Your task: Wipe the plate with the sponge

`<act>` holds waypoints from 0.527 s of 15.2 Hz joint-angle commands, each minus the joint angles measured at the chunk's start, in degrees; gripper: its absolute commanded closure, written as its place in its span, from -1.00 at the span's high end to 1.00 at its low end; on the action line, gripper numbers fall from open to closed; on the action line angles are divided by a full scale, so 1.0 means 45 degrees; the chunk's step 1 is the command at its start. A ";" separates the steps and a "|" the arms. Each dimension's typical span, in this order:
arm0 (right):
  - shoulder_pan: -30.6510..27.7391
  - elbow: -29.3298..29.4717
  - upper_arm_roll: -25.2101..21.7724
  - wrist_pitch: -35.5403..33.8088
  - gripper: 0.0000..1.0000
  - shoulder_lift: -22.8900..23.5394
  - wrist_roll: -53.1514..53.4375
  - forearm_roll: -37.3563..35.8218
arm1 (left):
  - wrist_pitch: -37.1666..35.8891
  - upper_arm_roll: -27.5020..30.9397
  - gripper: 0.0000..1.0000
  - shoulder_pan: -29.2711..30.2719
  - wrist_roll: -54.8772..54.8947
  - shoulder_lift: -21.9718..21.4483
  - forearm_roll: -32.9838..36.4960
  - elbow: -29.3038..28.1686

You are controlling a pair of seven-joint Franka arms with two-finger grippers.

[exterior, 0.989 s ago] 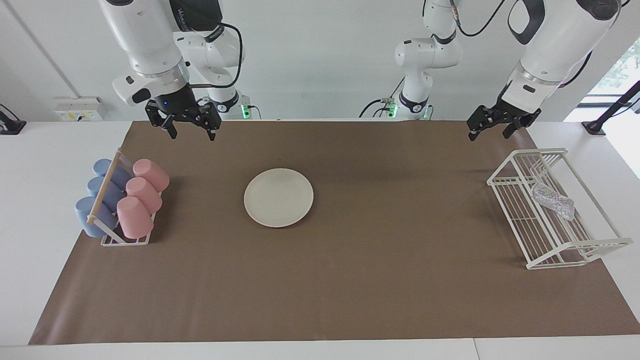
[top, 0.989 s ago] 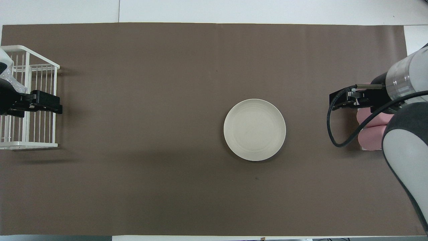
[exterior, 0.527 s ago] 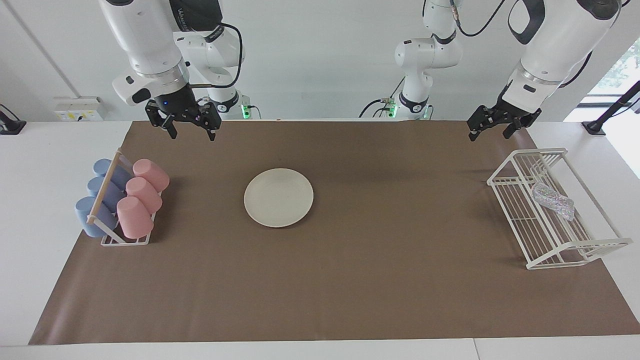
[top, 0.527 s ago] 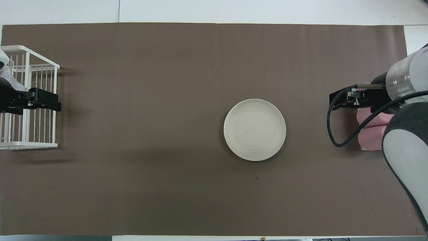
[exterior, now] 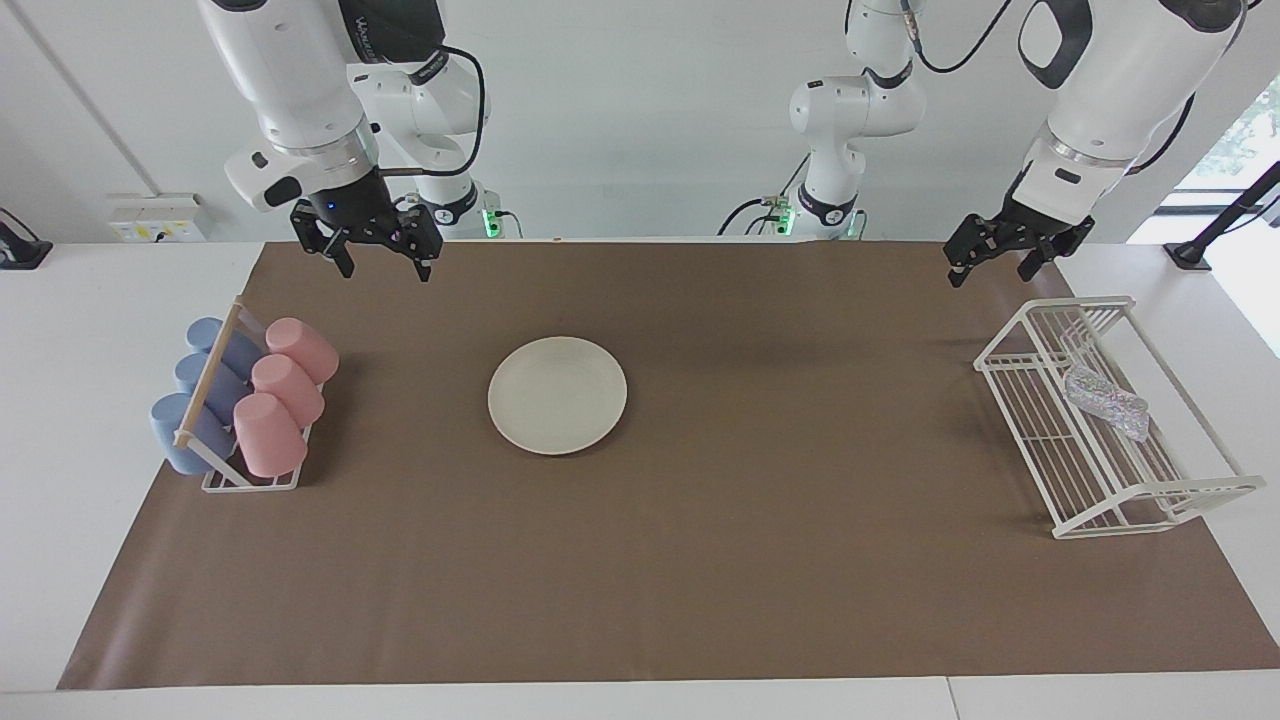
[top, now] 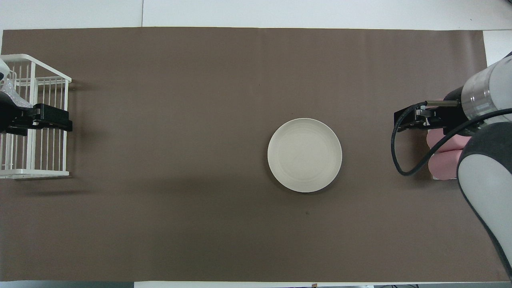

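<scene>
The plate [exterior: 557, 395] lies flat on the brown mat [exterior: 700, 560] that covers the desk [exterior: 70, 480], and we see nothing on it. The sponge [exterior: 1105, 402] is shiny and wrinkly, and it lies inside the white wire rack [exterior: 1180, 495] at the left arm's end of the desk, well apart from the plate. In the facing view the rack is at about 3 o'clock from the plate. We see the left hand [exterior: 990, 268] up in the air over the edge of the mat, close to the rack's end, at about 11 o'clock from the sponge. Its fingers are spread wide and it holds nothing. At the right arm's end, pink cups [exterior: 280, 395] and blue cups [exterior: 200, 395] lie on their sides in a small rack [exterior: 250, 480]. That rack is at about 9 o'clock from the plate. The right hand [exterior: 382, 270] hangs in the air over the mat, at about 1 o'clock from the cups. We see its fingers wide apart too, with nothing between them.
</scene>
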 commanded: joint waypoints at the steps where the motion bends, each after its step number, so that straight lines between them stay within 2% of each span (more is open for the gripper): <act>1: -0.0211 0.0013 0.0117 -0.0077 1.00 -0.0105 0.0089 0.0204 | 0.0512 -0.0009 1.00 -0.0154 0.0170 0.0129 0.2003 -0.0272; 3: -0.0211 0.0013 0.0117 -0.0077 1.00 -0.0105 0.0070 0.0204 | 0.0902 -0.0009 1.00 -0.0213 0.0189 0.0384 0.3275 -0.0485; 6: -0.0211 0.0013 0.0117 -0.0077 1.00 -0.0105 0.0089 0.0204 | 0.2071 -0.0009 1.00 -0.0504 0.0365 0.0540 0.5714 -0.1557; 8: -0.0211 0.0013 0.0117 -0.0077 1.00 -0.0124 0.0089 0.0204 | 0.2562 -0.0009 1.00 -0.0545 0.0346 0.1007 0.7433 -0.1756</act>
